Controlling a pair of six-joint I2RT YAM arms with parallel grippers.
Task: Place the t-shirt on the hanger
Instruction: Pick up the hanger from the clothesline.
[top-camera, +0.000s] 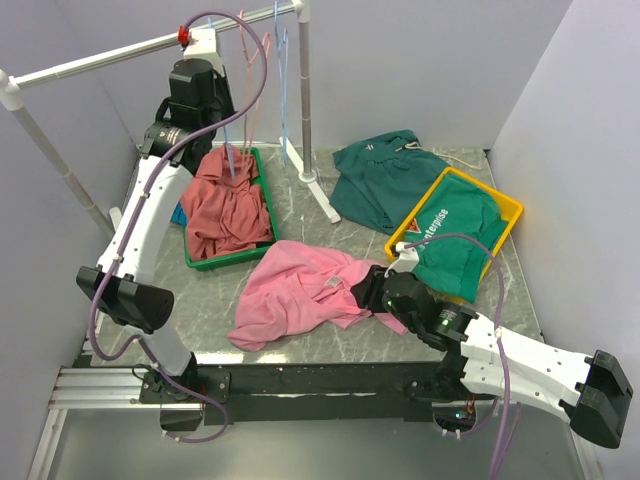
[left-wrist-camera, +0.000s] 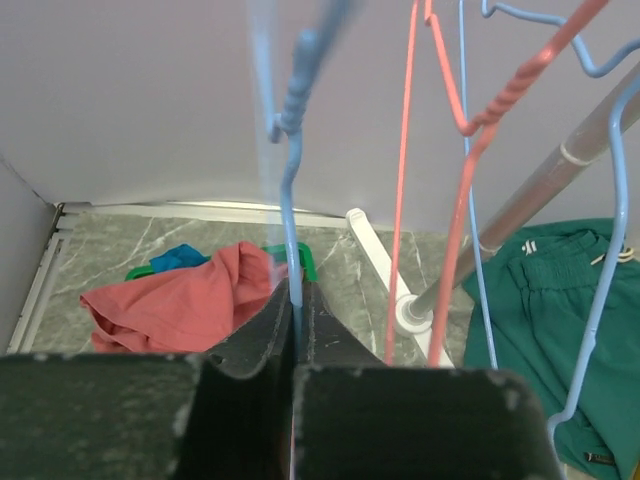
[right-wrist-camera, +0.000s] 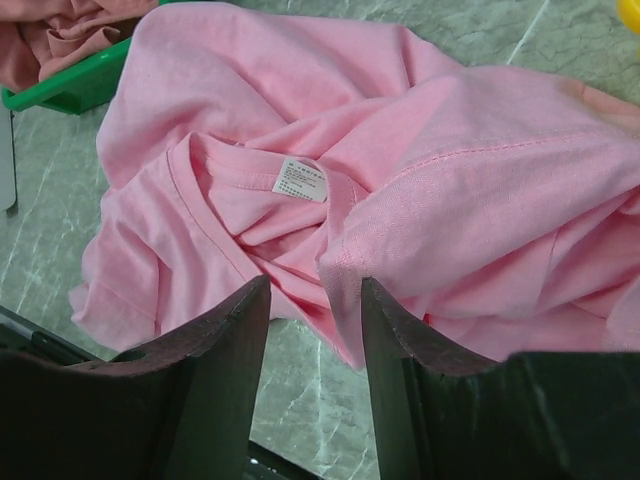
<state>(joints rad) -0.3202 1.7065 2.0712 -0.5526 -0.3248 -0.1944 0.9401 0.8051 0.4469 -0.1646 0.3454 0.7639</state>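
Observation:
The bright pink t-shirt (top-camera: 300, 290) lies crumpled on the table's front middle. In the right wrist view the t-shirt (right-wrist-camera: 400, 150) shows its collar and white label. My right gripper (top-camera: 372, 290) is open at the shirt's right edge. A fold of pink cloth hangs between its spread fingers (right-wrist-camera: 315, 290), against the right one. My left gripper (top-camera: 223, 97) is raised by the rack, above the green tray. It (left-wrist-camera: 295, 285) is shut on the thin light-blue wire hanger (left-wrist-camera: 290, 200), just below the twisted neck. The hanger's hook runs up out of view.
A green tray (top-camera: 215, 262) holds a brick-red shirt (top-camera: 228, 205). A yellow tray (top-camera: 510, 210) holds a green printed shirt; another green garment (top-camera: 380, 175) lies behind it. The white rack's top rail carries a pink hanger (left-wrist-camera: 470, 120) and more blue hangers (left-wrist-camera: 600, 300).

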